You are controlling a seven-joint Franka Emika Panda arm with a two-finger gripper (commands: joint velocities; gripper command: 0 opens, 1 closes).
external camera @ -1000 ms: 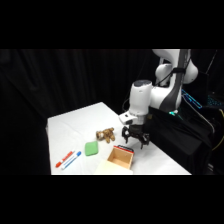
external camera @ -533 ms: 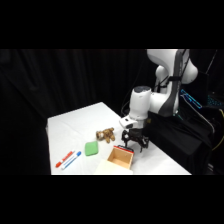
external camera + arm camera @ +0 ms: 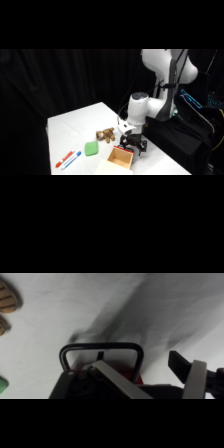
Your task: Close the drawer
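The drawer (image 3: 120, 158) is a small light-tan wooden tray pulled out toward me, with a pale cream casing in front of it. My gripper (image 3: 134, 145) hangs low just behind the drawer, by its handle. In the wrist view a black loop handle (image 3: 100, 355) and the drawer's red front (image 3: 136, 375) lie right under the gripper (image 3: 155, 380). Its fingers (image 3: 194, 378) stand apart, open, holding nothing. The tray itself is out of the wrist view.
A flat green block (image 3: 91, 148) lies left of the drawer, a brown toy (image 3: 105, 134) behind it, and red and blue markers (image 3: 67, 159) near the left front edge. The brown toy (image 3: 7, 299) also shows at the wrist view's left edge.
The gripper has come down a little toward the handle of the drawer. The drawer and the other things have not moved.
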